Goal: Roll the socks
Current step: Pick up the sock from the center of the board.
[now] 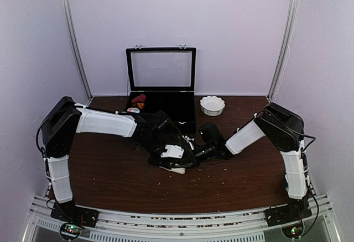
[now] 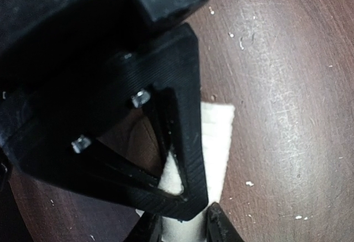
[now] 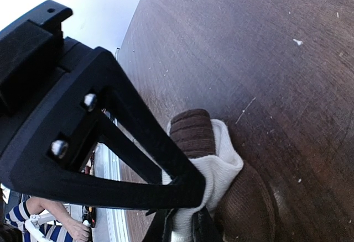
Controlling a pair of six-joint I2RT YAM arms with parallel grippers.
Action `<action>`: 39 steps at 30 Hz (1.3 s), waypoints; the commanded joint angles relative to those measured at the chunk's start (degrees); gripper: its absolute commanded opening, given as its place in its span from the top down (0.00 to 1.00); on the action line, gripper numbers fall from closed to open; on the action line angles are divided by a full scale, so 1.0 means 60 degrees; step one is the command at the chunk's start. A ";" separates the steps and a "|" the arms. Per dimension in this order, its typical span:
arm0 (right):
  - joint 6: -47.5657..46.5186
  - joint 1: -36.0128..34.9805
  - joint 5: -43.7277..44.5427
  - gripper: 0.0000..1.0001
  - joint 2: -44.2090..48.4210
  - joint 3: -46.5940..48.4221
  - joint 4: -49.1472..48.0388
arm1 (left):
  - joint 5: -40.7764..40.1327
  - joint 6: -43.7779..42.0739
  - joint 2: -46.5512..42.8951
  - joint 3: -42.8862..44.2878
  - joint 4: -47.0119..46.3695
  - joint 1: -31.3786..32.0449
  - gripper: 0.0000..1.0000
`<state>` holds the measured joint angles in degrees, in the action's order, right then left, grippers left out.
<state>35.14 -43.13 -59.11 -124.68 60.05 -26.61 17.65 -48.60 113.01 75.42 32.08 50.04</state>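
The cream sock [image 1: 177, 171] lies at the table's middle, mostly under both grippers. My left gripper [image 1: 166, 162] is shut on it; in the left wrist view [image 2: 185, 231] cream fabric [image 2: 217, 137] fills the gap between the fingertips and lies flat on the wood. My right gripper [image 1: 192, 155] is shut on a fold of the cream sock [image 3: 221, 170] in the right wrist view [image 3: 185, 231]. That fold wraps a brown ribbed fabric roll [image 3: 191, 131], and more brown ribbed fabric [image 3: 249, 206] lies beside it. The long pink sock does not show at the grippers.
An open black box [image 1: 161, 106] with a raised clear lid stands at the back, holding a dark red and orange bundle [image 1: 139, 99] and a pale pink and white thing [image 1: 133, 110]. A white fluted bowl [image 1: 212, 105] sits to its right. Crumbs dot the table [image 1: 110, 175].
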 commanded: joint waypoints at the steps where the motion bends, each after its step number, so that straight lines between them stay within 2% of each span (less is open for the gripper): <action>1: -0.0075 0.0274 0.0967 1.00 -0.1193 -0.0783 0.1543 | -0.0300 -0.0237 0.0696 0.0035 0.0421 0.0111 0.68; 4: -0.0427 0.0290 0.1236 1.00 -0.0969 -0.0832 0.1730 | -0.0355 -0.0284 0.0821 0.0016 0.0713 0.0140 0.61; 7: -0.0892 0.0278 0.1537 1.00 -0.0769 -0.0765 0.2254 | -0.0614 -0.0243 0.0907 -0.0117 0.0717 0.0141 0.63; 8: -0.0989 0.0275 0.1556 0.99 -0.0729 -0.0753 0.2353 | -0.0734 -0.0196 0.0975 -0.0098 0.0731 0.0141 0.67; 12: -0.1268 0.0275 0.1726 0.90 -0.0385 -0.0892 0.2411 | -0.0762 -0.0045 0.1294 0.0260 0.1172 0.0073 0.98; 14: -0.1397 0.0273 0.1898 0.88 -0.0096 -0.1121 0.2244 | -0.0705 0.0001 0.1356 0.0398 0.1329 0.0033 1.00; 17: -0.1799 0.0275 0.2148 0.76 0.0340 -0.1367 0.2308 | -0.0583 0.0000 0.1395 0.0562 0.1581 -0.0025 1.00; 20: -0.2208 0.0275 0.2343 0.52 0.0809 -0.1504 0.2532 | -0.0388 0.0037 0.1553 0.0826 0.1952 -0.0095 1.00; 22: -0.2434 0.0268 0.2595 0.51 0.1219 -0.1788 0.2388 | 0.0092 0.0098 0.1699 0.1206 0.2415 -0.0243 1.00; 25: -0.2800 0.0228 0.3164 0.58 0.2051 -0.2427 0.2017 | 0.1184 0.0231 0.1919 0.1964 0.3325 -0.0602 1.00; 26: -0.2976 0.0192 0.3336 0.56 0.2403 -0.2634 0.1978 | 0.1548 0.0241 0.1998 0.2308 0.3725 -0.0702 1.00; 28: -0.3604 0.0042 0.3946 0.41 0.3291 -0.3140 0.1958 | 0.2303 0.0279 0.2101 0.2912 0.4415 -0.0932 1.00; 29: -0.3813 -0.0056 0.4294 0.38 0.3721 -0.3371 0.1936 | 0.2674 0.0285 0.2112 0.3210 0.4735 -0.1024 1.00; 32: -0.4378 -0.0381 0.5500 0.36 0.4970 -0.3902 0.2157 | 0.3915 0.0386 0.2098 0.4025 0.5651 -0.1242 1.00; 35: -0.4800 -0.0969 0.7000 0.41 0.6132 -0.4115 0.2917 | 0.5268 0.0677 0.2144 0.4888 0.6637 -0.1475 1.00; 36: -0.4969 -0.1191 0.7456 0.28 0.6583 -0.4129 0.3246 | 0.5654 0.0802 0.2189 0.5178 0.6919 -0.1553 1.00; 37: -0.5143 -0.1437 0.8073 0.03 0.7089 -0.4187 0.3556 | 0.6175 0.0797 0.2261 0.5500 0.7298 -0.1634 1.00; 39: -0.5665 -0.2096 0.9303 0.00 0.8143 -0.4254 0.4182 | 0.7061 0.0580 0.2461 0.6194 0.8269 -0.1762 1.00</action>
<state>8.08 -50.17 -21.19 -86.00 35.09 -9.58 44.51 -45.39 126.02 105.69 68.18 40.66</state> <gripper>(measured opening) 0.893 0.090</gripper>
